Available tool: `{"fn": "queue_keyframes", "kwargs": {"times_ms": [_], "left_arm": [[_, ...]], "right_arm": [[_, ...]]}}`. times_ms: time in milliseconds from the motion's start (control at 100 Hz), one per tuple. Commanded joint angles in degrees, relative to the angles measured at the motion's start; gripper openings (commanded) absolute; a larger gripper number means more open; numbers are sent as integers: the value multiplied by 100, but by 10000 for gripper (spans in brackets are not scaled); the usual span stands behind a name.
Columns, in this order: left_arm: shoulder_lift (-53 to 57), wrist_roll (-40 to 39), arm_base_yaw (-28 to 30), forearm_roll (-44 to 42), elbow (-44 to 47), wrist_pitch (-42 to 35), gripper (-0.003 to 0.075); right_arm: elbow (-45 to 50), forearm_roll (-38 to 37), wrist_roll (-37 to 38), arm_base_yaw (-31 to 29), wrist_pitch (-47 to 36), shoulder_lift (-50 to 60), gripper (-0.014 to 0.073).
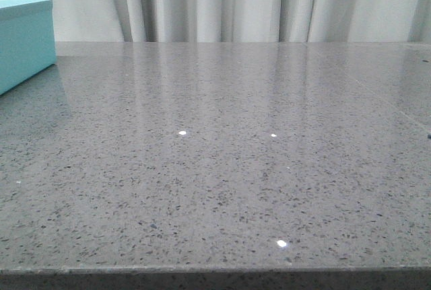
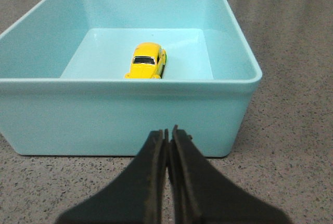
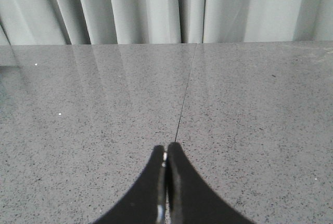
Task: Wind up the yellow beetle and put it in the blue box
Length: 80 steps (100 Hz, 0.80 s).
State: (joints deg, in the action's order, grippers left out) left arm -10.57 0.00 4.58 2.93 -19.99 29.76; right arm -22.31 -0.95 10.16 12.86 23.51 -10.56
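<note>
Glossy yellow beetle [image 2: 147,61]; matt plastic blue box [image 2: 130,115]; polished speckled table [image 1: 236,169].

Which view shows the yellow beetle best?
The left wrist view: the yellow beetle sits on its wheels inside the blue box, its lower front end hidden by the near rim. The front view shows only a corner of the box; the right wrist view shows only a sliver of it and no beetle.

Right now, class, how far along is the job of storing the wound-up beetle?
Storing looks done: the yellow beetle sits on the floor of the blue box. Nothing is in hand; the left gripper and right gripper are both shut and empty. Whether it was wound cannot be seen.
</note>
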Motion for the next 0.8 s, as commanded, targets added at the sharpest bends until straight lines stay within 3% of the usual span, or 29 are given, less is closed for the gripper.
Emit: {"fn": "queue_keyframes", "kwargs": {"times_ms": [0,570,790], "left_arm": [[-53,0,14,64,-138,-493,-18],[-53,0,14,64,-46,-503,-18],[367,-39,-253,-69,364,-600,-18]], "right_arm": [[-153,-70,-77,-10,-397,-51,-67],[-153,-70,-77,-10,-370,-51,-67],[-153,-70,-77,-10,-370,-51,-67]]}}
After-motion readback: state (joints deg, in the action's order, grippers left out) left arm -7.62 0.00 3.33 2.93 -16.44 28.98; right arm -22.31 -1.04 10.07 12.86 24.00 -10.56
